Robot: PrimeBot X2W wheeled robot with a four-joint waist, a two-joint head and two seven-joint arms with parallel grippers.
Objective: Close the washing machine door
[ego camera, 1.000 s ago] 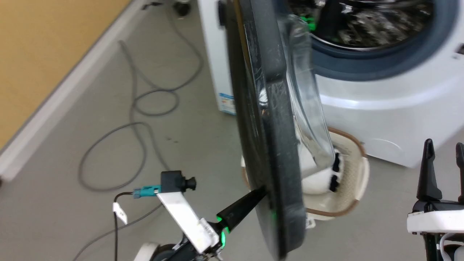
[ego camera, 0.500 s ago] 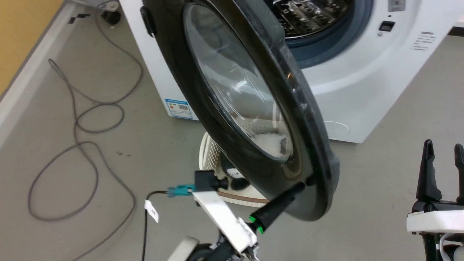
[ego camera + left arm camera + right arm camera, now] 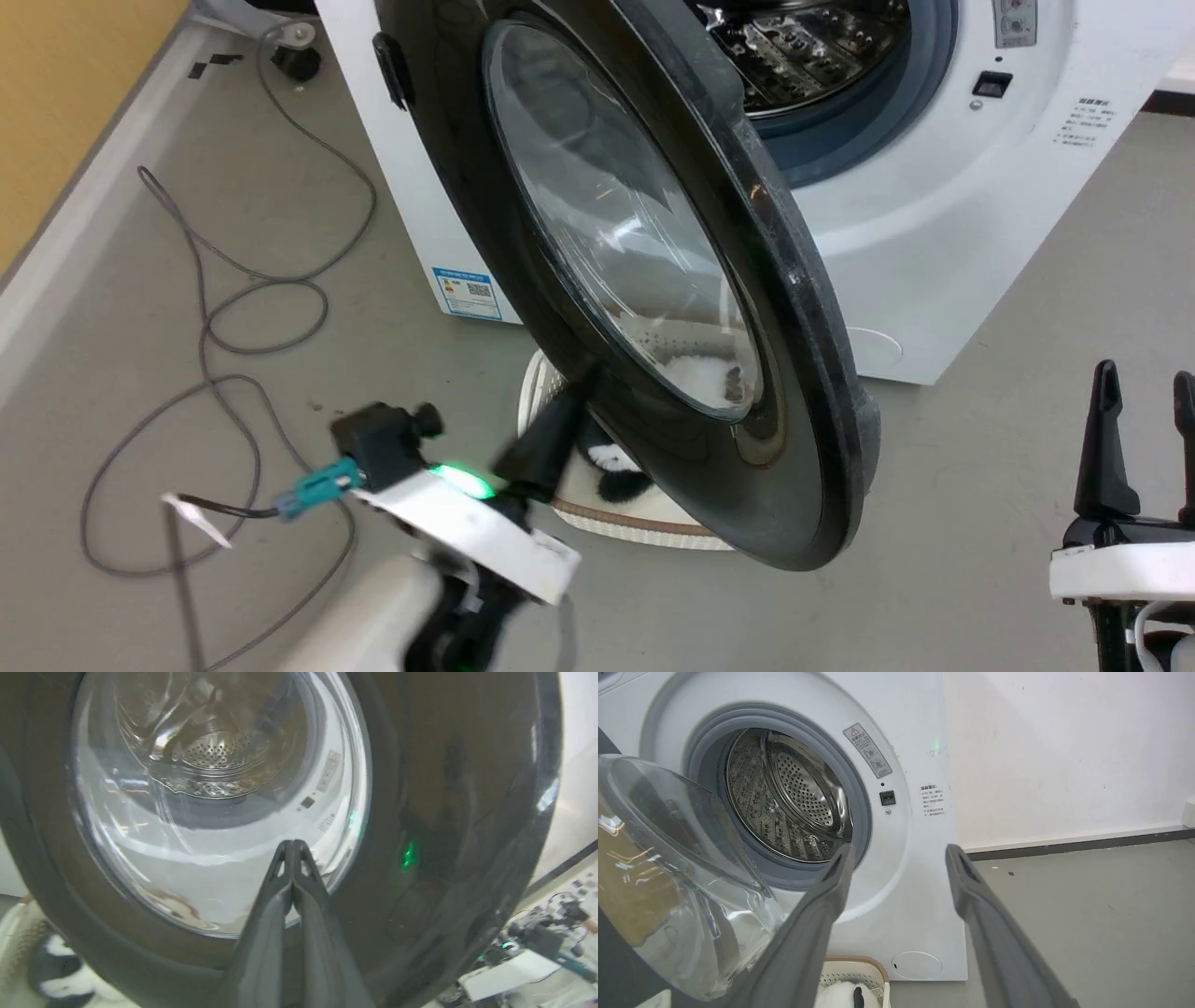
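The washing machine door [image 3: 794,308], glossy black with a bulging glass window, stands half open in front of the white washing machine [image 3: 943,224]. The steel drum [image 3: 803,47] shows behind the door. My left gripper [image 3: 581,381] is shut, its tip in the air in front of the door's outer face at the lower left of the glass. In the left wrist view the closed left gripper [image 3: 292,844] points at the window's lower edge on the door [image 3: 444,788]. My right gripper [image 3: 1145,373] hangs open at the lower right, apart from the door. The right gripper [image 3: 899,854] faces the machine [image 3: 920,868], with the door's glass bowl [image 3: 682,858] to its left.
A cream basket [image 3: 607,518] holding a black-and-white soft item sits on the floor under the door. Grey cable [image 3: 233,308] loops across the floor to the left. A skirting board and yellow wall [image 3: 56,112] run along the far left.
The door went from edge-on to showing its outer face while the camera shifted. My left gripper moved off the door's lower right rim to the lower left of the glass.
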